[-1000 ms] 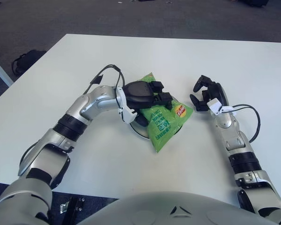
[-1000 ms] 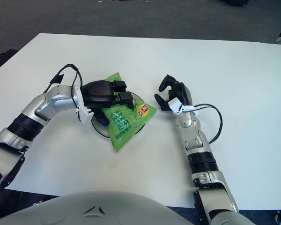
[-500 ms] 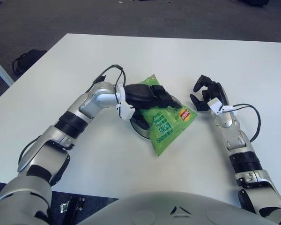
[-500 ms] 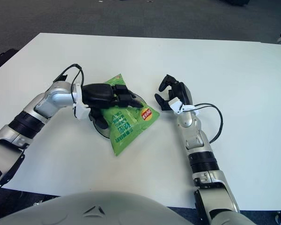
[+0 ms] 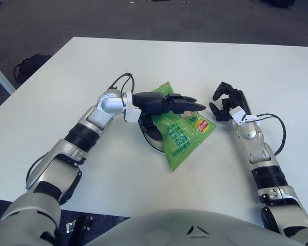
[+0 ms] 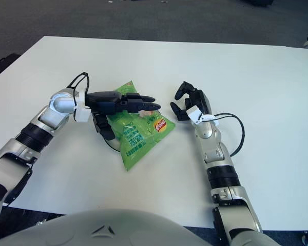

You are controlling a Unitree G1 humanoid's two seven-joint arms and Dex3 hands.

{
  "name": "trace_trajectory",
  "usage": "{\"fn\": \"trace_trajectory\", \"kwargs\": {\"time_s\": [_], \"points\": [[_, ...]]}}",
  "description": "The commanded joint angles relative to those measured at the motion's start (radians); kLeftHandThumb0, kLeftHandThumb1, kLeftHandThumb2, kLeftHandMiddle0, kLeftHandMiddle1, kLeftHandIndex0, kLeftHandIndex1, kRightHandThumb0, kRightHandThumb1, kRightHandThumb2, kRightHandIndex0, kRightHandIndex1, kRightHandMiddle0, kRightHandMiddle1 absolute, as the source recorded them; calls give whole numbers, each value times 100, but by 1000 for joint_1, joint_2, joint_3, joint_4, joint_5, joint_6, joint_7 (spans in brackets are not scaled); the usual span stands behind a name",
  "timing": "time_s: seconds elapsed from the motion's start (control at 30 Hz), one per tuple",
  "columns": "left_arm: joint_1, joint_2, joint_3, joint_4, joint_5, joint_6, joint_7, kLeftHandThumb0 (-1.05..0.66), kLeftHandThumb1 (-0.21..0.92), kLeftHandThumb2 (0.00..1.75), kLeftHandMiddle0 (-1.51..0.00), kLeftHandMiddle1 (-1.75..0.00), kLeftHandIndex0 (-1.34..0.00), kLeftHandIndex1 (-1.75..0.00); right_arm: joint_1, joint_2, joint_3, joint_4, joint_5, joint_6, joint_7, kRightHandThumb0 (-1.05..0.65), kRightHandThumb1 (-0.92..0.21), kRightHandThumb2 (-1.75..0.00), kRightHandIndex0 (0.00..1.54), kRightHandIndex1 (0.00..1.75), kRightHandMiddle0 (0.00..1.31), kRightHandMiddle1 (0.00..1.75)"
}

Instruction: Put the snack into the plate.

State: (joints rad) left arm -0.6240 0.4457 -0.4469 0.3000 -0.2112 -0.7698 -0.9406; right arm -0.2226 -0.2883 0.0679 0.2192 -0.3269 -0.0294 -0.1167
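The green snack bag (image 5: 180, 136) lies slanted across the small round plate (image 5: 148, 141), its lower end hanging over the plate's near rim onto the table. My left hand (image 5: 182, 104) is open just over the bag's upper half. Its fingers stretch out flat to the right, and its thumb reaches down over the plate's left part. Whether the fingers touch the bag I cannot tell. My right hand (image 5: 222, 101) shows to the right of the bag, a short gap away, with its fingers loosely spread and holding nothing.
The white table (image 5: 143, 61) stretches wide behind and to both sides of the plate. A black cable (image 5: 277, 128) loops beside my right forearm. Off the table's left edge, a dark bag (image 5: 28, 65) sits on the grey floor.
My left hand has let go of the snack bag and straightened its fingers out over it. The bag settled lower on the plate. The right hand stayed put.
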Motion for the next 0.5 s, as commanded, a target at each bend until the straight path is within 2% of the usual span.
{"fn": "trace_trajectory", "kwargs": {"time_s": [0.0, 0.1, 0.17, 0.2, 0.33, 0.4, 0.47], "points": [[-3, 0, 68, 4, -97, 37, -43, -105, 92, 53, 0, 0, 0, 0, 84, 22, 35, 80, -7, 70, 36, -48, -33, -130, 125, 175, 61, 175], [51, -30, 117, -39, -160, 105, -14, -105, 92, 52, -2, -1, 0, 0, 87, 10, 51, 77, -48, 50, 8, -48, -32, -131, 126, 175, 61, 175], [83, -48, 143, -79, -224, 193, -4, -105, 92, 50, -4, -2, 0, 0, 87, 5, 59, 77, -63, 47, 1, -49, -31, -132, 126, 175, 62, 175], [93, -50, 155, -99, -270, 262, -11, -105, 92, 49, -5, -3, 0, 0, 86, 3, 60, 79, -65, 46, 2, -49, -31, -133, 126, 175, 62, 175], [99, -67, 193, -136, -369, 441, -25, -104, 92, 41, -7, -3, -2, -3, 85, 0, 61, 85, -66, 42, 6, -49, -30, -134, 126, 175, 63, 175], [95, -82, 213, -138, -387, 490, -22, -103, 92, 37, -7, -3, -1, -9, 85, -2, 61, 86, -65, 41, 9, -49, -30, -134, 126, 175, 63, 175], [76, -107, 259, -97, -372, 488, 14, -101, 92, 34, -8, -3, 0, -12, 86, -5, 62, 87, -63, 39, 14, -49, -30, -134, 126, 175, 63, 175]]}}
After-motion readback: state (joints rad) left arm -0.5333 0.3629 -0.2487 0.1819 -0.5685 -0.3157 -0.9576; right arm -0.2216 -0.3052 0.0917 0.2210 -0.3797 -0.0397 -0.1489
